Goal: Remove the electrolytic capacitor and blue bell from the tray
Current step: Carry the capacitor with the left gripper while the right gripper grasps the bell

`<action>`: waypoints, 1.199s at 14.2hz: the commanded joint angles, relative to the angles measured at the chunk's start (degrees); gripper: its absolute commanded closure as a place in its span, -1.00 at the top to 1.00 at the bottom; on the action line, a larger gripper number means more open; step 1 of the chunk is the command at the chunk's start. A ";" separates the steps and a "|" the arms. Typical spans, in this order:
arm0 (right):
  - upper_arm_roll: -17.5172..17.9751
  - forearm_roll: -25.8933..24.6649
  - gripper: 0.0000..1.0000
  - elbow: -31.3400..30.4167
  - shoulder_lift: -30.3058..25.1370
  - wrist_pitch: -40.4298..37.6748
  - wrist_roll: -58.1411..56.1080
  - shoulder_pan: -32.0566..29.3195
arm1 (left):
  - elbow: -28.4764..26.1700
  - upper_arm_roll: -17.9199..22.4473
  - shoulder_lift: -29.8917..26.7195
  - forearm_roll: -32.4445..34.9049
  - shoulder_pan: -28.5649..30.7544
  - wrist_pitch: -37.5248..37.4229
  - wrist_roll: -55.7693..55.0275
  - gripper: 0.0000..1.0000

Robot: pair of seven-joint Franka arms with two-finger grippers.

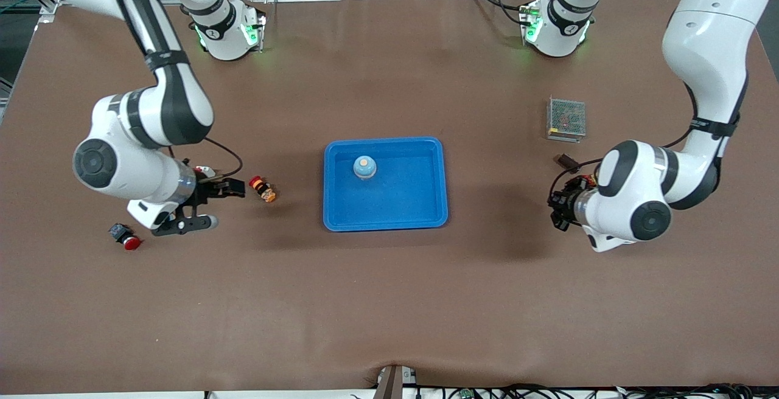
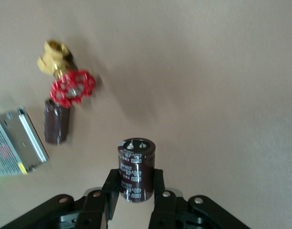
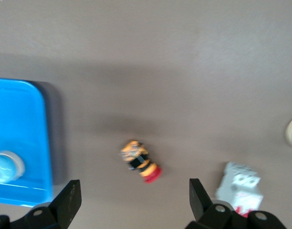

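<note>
A dark brown capacitor (image 2: pixel 136 167) stands upright between the fingers of my left gripper (image 2: pixel 135 185), which is shut on it. That gripper (image 1: pixel 558 202) hangs over bare table toward the left arm's end, beside the blue tray (image 1: pixel 420 204). The bell (image 1: pixel 364 167), a pale blue dome with an orange button, stands inside the tray. My right gripper (image 1: pixel 218 205) is open and holds nothing, high over the table toward the right arm's end. In the right wrist view the bell (image 3: pixel 4 168) shows in the tray's corner (image 3: pixel 22 119).
A second capacitor (image 2: pixel 57 121) lies on the table beside a red-handled brass valve (image 2: pixel 69 86) and a metal mesh box (image 1: pixel 566 119). A yellow, black and red push button (image 1: pixel 263 189) lies just off the right gripper (image 3: pixel 134 191). Close by are a white breaker (image 3: pixel 237 187) and a red-capped button (image 1: pixel 125 236).
</note>
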 commanded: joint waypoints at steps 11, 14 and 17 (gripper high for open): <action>-0.77 -0.13 1.00 -5.35 -1.62 11.28 40.17 23.82 | -5.15 -0.62 1.80 15.13 6.80 5.78 11.72 -1.00; -0.77 -1.97 1.00 -6.15 1.01 15.51 45.01 26.99 | -5.42 -0.62 2.51 16.11 7.94 7.71 11.72 -1.00; -0.77 -7.32 1.00 -6.06 5.05 19.46 52.12 30.51 | -5.24 -0.62 2.69 16.11 7.94 7.71 11.72 -0.44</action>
